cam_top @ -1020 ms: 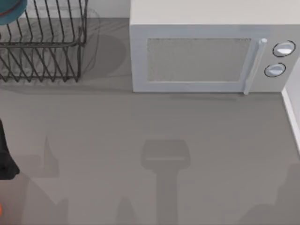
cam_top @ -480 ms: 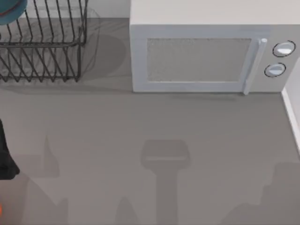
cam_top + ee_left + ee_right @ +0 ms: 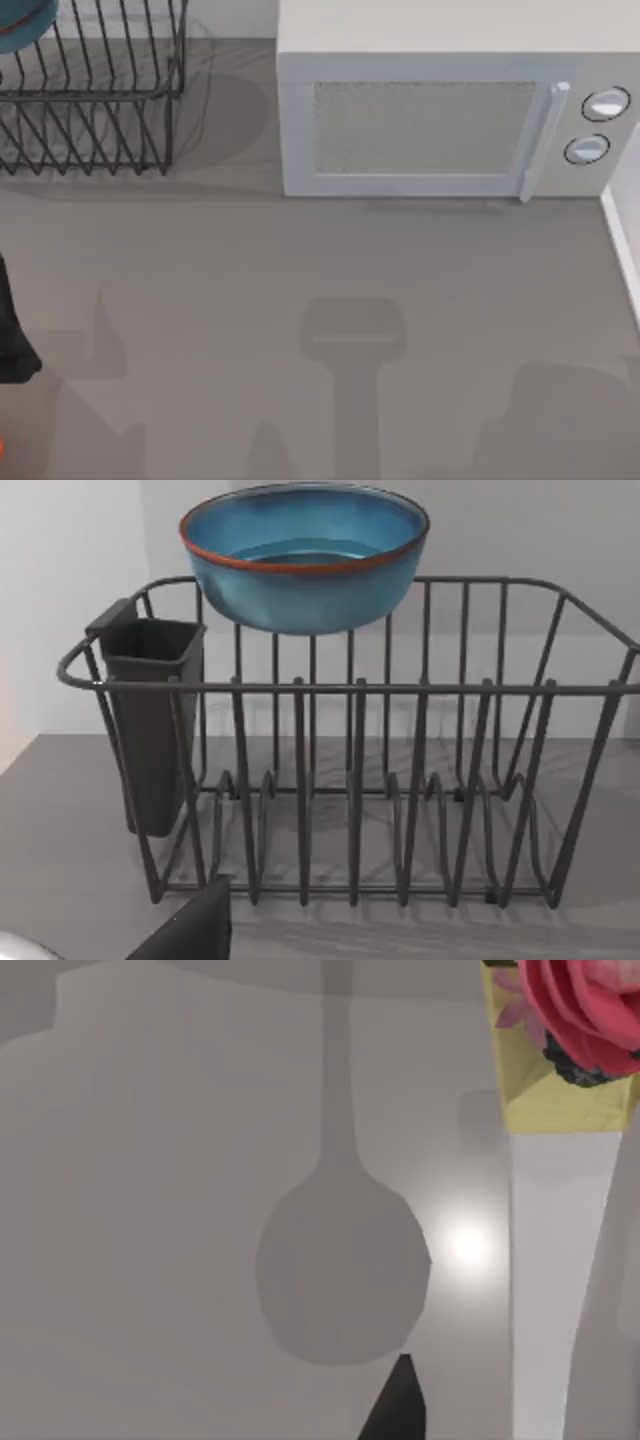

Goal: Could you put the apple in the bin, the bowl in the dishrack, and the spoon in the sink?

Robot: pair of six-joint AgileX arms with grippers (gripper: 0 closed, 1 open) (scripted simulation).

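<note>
Presently: bowl point(image 3: 304, 555) in dishrack point(image 3: 350, 780), done by our judgement. Left arm at bench point(image 3: 320, 330) left edge. Jaws' state: we cannot tell. Next: we locate spoon, apple.

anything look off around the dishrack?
Yes: the bowl sits high on the dishrack's back top rail rather than down among the prongs, so it looks perched. It is upright and intact. The dark cutlery holder hangs at one end, nothing spilled.

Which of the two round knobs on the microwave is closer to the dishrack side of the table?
The lower knob on the white microwave. It sits slightly farther left than the upper knob, so slightly nearer the dishrack.
</note>
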